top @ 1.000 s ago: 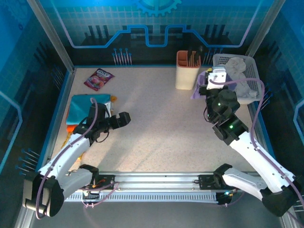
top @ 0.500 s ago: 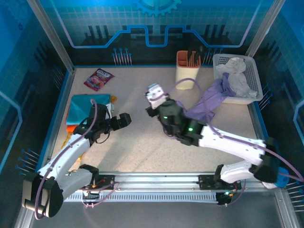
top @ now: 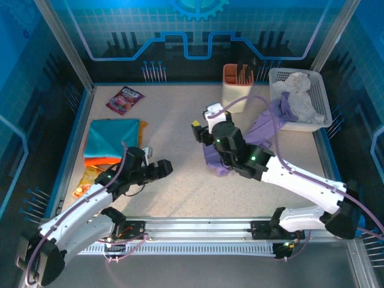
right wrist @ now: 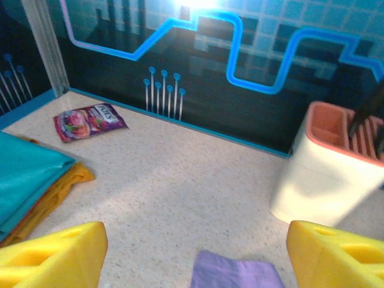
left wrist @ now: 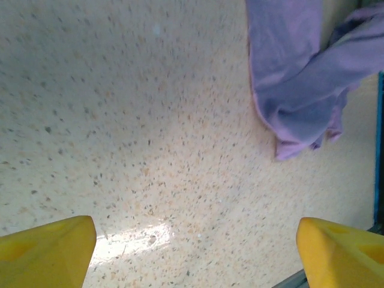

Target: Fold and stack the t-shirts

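Fingers of the left gripper (left wrist: 192,249), nearest the arm bases, stand wide apart over bare speckled tabletop (left wrist: 150,150), gripping nothing. Ahead and to their right, one lavender t-shirt (top: 264,126) lies crumpled, trailing from the white basket (top: 324,96) to a bunch under the right arm. Fingers of the right gripper (right wrist: 192,258) are likewise spread apart, with an edge of that shirt just below them, not clamped on it. The step in hand appears to be laying this shirt flat for folding. Next, each gripper likely needs to pinch a corner and spread it. Left of both grippers sits one folded stack of three: a teal t-shirt (top: 111,137) on top, an orange t-shirt (top: 99,161) and a yellow t-shirt (top: 143,124) edging out beneath. Farther off are one snack packet (top: 124,99), one cream holder (top: 236,90), and one pale crumpled cloth (top: 300,96) in the basket.
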Action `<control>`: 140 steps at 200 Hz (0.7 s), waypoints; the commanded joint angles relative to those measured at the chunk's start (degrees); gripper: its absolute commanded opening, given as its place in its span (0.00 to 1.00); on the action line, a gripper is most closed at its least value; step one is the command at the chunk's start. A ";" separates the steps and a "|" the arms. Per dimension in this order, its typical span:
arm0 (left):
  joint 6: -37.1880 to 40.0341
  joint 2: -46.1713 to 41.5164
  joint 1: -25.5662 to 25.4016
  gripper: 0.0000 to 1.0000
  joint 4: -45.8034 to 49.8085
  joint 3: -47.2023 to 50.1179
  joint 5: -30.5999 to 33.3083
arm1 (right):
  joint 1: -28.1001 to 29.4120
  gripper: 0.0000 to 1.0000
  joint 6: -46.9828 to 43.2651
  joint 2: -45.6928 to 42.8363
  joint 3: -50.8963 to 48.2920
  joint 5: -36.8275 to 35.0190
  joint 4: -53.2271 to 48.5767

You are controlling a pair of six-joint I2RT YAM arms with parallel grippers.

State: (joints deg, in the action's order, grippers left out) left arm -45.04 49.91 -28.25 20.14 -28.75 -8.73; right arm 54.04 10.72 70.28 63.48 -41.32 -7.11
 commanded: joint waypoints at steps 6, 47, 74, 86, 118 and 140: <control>-6.84 8.62 -5.38 0.85 -5.89 -3.05 4.31 | -4.63 0.83 7.58 -2.44 -3.78 6.20 -4.00; -9.71 26.24 -14.74 0.84 -11.52 -13.71 6.14 | -10.65 0.89 12.92 -1.86 -4.59 8.84 -11.52; -14.61 35.95 -19.38 0.81 -18.85 -18.53 5.63 | -14.97 0.91 18.32 0.52 -3.14 12.96 -17.26; -16.07 40.15 -20.62 0.80 -20.13 -20.90 5.91 | -16.16 0.92 19.72 0.90 -3.62 12.82 -18.63; -17.04 48.98 -22.01 0.77 -20.84 -26.60 7.50 | -16.88 0.99 19.66 -1.08 -5.36 10.16 -20.73; -16.82 54.06 -22.07 0.76 -20.83 -30.02 7.12 | -17.69 1.00 19.16 -2.59 -5.77 10.22 -22.36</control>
State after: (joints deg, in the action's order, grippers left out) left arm -60.49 99.83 -50.06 0.75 -54.74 -2.94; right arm 37.76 28.56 70.26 58.41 -30.35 -25.69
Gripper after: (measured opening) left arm 0.761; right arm 0.997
